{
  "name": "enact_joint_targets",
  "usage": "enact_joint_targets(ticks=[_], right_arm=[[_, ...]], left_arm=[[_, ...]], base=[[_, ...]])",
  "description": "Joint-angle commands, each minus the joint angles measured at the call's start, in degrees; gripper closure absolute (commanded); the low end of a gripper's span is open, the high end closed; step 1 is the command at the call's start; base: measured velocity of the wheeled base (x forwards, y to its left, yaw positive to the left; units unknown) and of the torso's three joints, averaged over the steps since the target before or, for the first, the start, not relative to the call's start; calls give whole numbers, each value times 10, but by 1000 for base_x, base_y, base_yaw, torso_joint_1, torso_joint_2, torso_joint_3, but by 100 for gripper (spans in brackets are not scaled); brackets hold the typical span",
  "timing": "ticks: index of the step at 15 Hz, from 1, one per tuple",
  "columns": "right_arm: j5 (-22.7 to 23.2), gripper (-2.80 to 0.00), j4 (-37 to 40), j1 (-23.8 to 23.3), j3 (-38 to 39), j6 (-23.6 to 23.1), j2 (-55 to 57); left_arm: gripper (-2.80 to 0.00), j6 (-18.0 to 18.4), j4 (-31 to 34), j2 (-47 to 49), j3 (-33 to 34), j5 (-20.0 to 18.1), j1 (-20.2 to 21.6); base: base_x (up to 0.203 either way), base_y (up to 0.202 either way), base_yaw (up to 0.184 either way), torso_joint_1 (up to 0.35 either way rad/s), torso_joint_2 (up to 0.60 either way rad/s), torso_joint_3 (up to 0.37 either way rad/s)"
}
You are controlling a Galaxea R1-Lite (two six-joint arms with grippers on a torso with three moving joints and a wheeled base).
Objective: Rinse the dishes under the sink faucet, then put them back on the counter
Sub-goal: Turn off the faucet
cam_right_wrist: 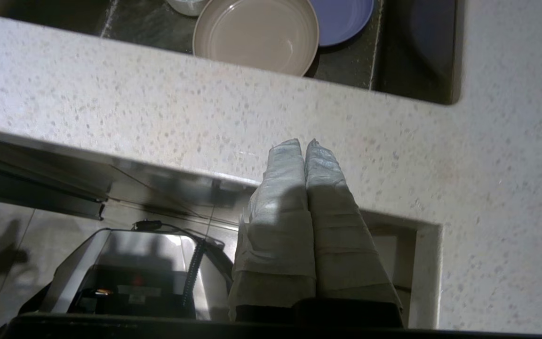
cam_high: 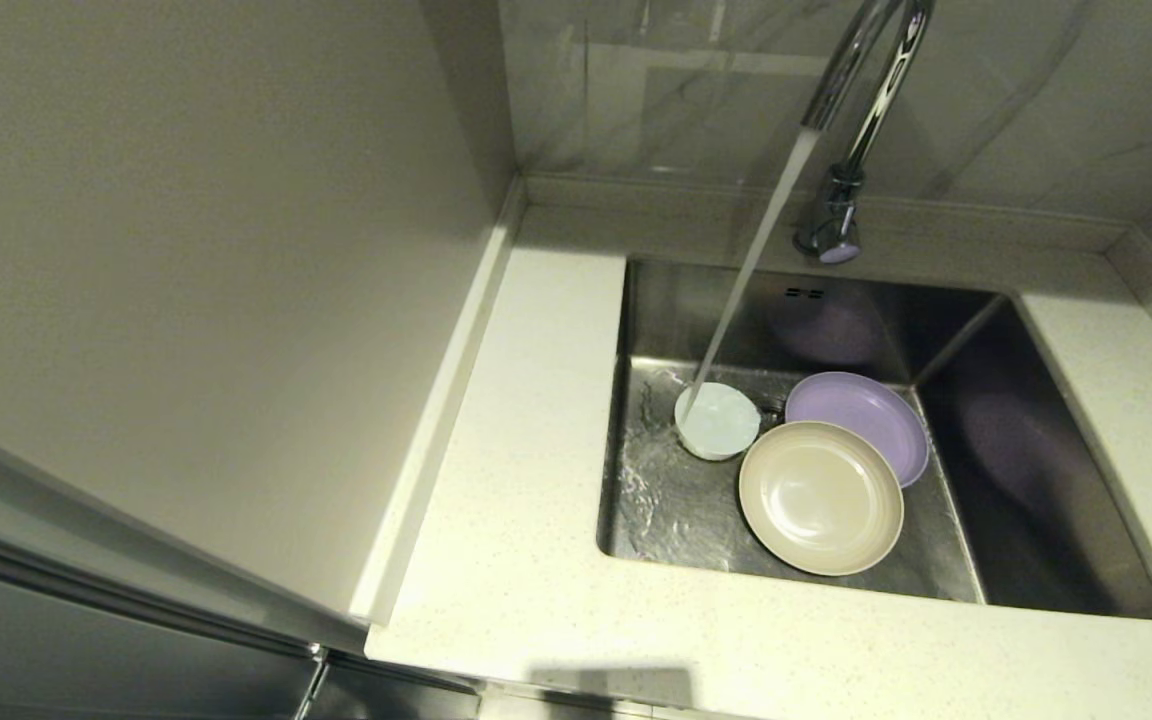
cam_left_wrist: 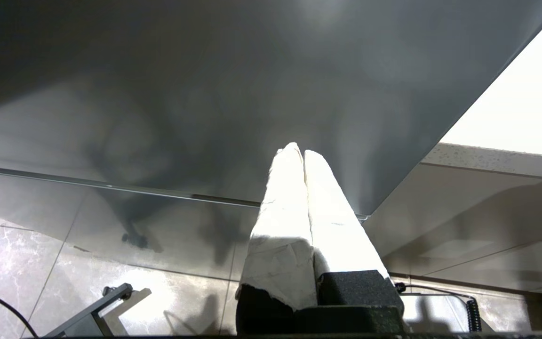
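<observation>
All three dishes lie in the steel sink (cam_high: pixel 1036 520). Water runs from the chrome faucet (cam_high: pixel 871 90) onto the small white bowl (cam_high: pixel 718 420). The beige plate (cam_high: pixel 821 497) lies in front, overlapping the lavender plate (cam_high: pixel 861 415) behind it. Neither gripper shows in the head view. My right gripper (cam_right_wrist: pixel 303 143) is shut and empty, held low at the front edge of the speckled counter (cam_right_wrist: pixel 158 122), with the beige plate (cam_right_wrist: pixel 257 35) and lavender plate (cam_right_wrist: pixel 344 19) beyond it. My left gripper (cam_left_wrist: pixel 298 151) is shut and empty, parked below, facing a grey panel (cam_left_wrist: pixel 205 94).
A tall beige cabinet side (cam_high: pixel 206 250) rises left of the counter (cam_high: pixel 526 560). The tiled wall (cam_high: pixel 1036 90) stands behind the faucet. Bare counter strips flank the sink on the left, front and right (cam_high: pixel 1126 370). The robot's base (cam_right_wrist: pixel 125 278) and tiled floor (cam_left_wrist: pixel 64 282) lie below.
</observation>
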Motion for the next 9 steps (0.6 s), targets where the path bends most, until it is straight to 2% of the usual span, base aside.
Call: enact_joint_targets(ticks=[1,8,9], right_arm=[[1,0,-3,0,-46,-1,96],[1,0,-2,0,-266,5,329],[1,0,-1,0,-305,18,365]], left_arm=[[0,0,0,-2,0,0,0],[0,0,0,-2,0,0,0],[0,1,0,-2,0,0,0]], base=[[0,0,0,0,0,0],[0,0,0,0,0,0],[0,0,0,0,0,0]])
